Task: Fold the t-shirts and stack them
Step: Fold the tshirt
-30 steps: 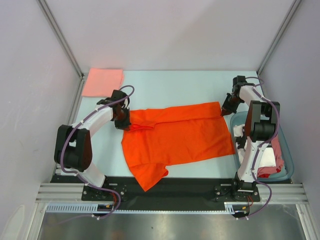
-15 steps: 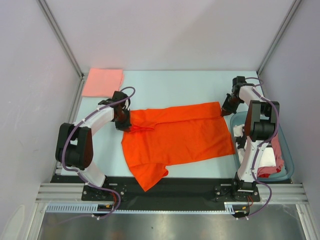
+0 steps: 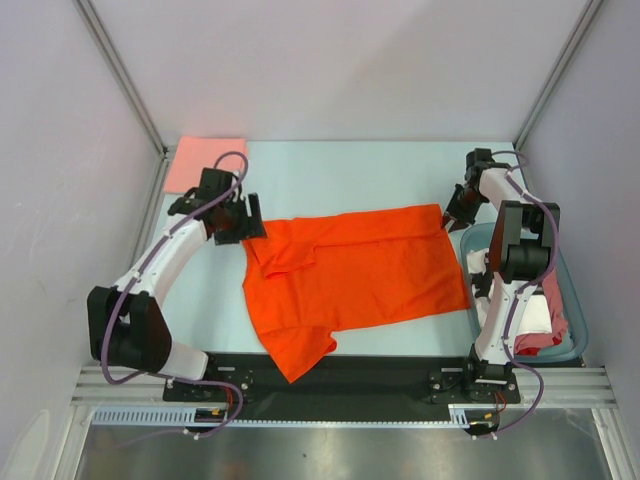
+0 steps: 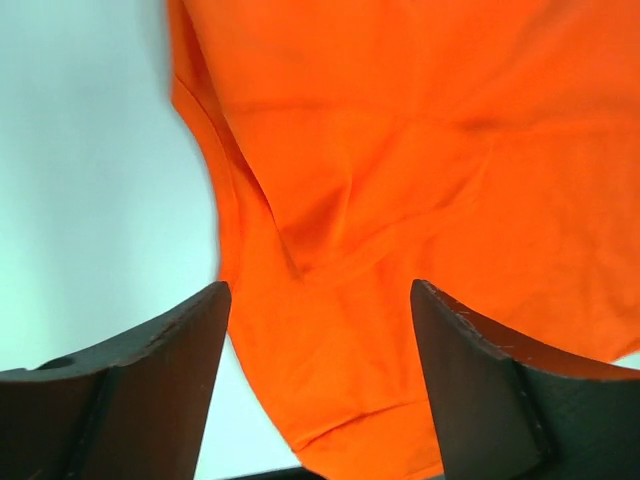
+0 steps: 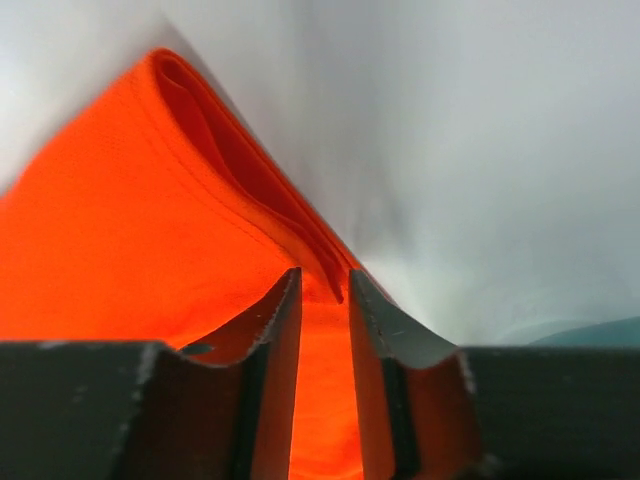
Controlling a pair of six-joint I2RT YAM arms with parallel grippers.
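From overhead I cannot read either set of jaws. The left gripper (image 3: pixel 246 222) is a dark lump at the back left edge of the shirt. The right gripper (image 3: pixel 455 213) is half hidden under its own wrist at the back right corner.

The wrist cameras tell me more. On the left one, the two dark fingers (image 4: pixel 150 385) stand wide apart with nothing between them, above the creased orange cotton t-shirt (image 3: pixel 360 268). Only a patch of cloth and one curved hem show there; the frame cuts off the rest and the picture is soft. I cannot tell whether the fingertips touch the fabric.

On the right wrist camera the fingers (image 5: pixel 270 340) are drawn almost together on a folded-over edge of the orange fabric. A thin strip of cloth shows in the slit between them. Everything behind is a pale blur.

The t-shirt lies spread across the middle of the pale blue table (image 3: pixel 340 175), running left to right. One sleeve reaches the black rail at the near edge.

Just beside the right gripper sits a translucent blue-grey plastic tub (image 3: pixel 577 300) holding white and red garments (image 3: pixel 545 325), much of it hidden behind the right arm. A folded pink cloth (image 3: pixel 205 163) lies in the back left corner, apart from the orange shirt.
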